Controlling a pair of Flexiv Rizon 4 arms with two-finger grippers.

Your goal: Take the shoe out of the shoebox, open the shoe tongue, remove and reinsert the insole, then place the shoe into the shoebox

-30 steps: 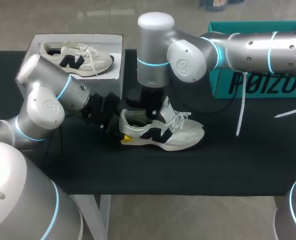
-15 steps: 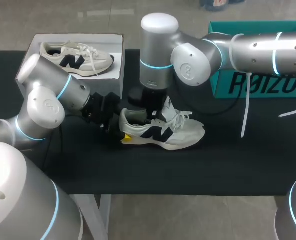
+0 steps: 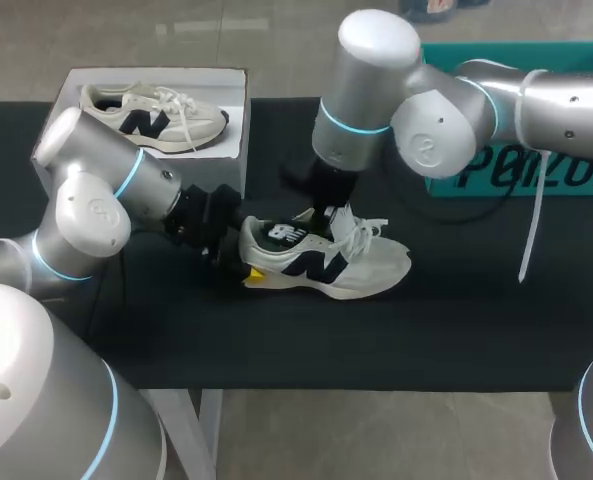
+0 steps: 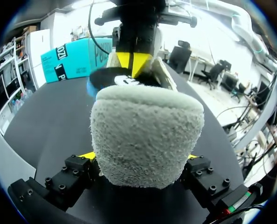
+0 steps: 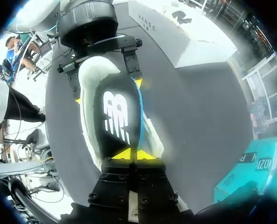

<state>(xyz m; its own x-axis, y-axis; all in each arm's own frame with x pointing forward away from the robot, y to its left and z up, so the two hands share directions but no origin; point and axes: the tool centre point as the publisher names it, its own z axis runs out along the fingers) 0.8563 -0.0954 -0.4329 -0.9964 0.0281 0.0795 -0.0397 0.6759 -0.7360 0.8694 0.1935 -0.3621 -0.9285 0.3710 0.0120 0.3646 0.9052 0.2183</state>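
Vertically poised, right claw [image 5: 130, 153] pinching insole [image 5: 117, 116]

Left arm [image 3: 96, 200]: entered from the lower left of the head view, elbow bent at mid-left, forearm laid low over the counter and pointed toward frame centre. Left hand [image 3: 244, 256]: angled downward, fingers spread wide; yellow fingertips [image 4: 88, 155] seen pressed on both sides of the heel of the shoe [image 3: 361, 268].

Right arm [image 3: 476, 110]: entered from the upper right, run leftward along the top of the frame, then turned down at a large joint at upper centre. Wrist pointed steeply downward. Right hand [image 3: 324, 208]: positioned just right of centre, fingertips [image 5: 124, 154] drawn together, pinched on the edge of the insole [image 3: 281, 235]. The two hands noted close together, not touching.
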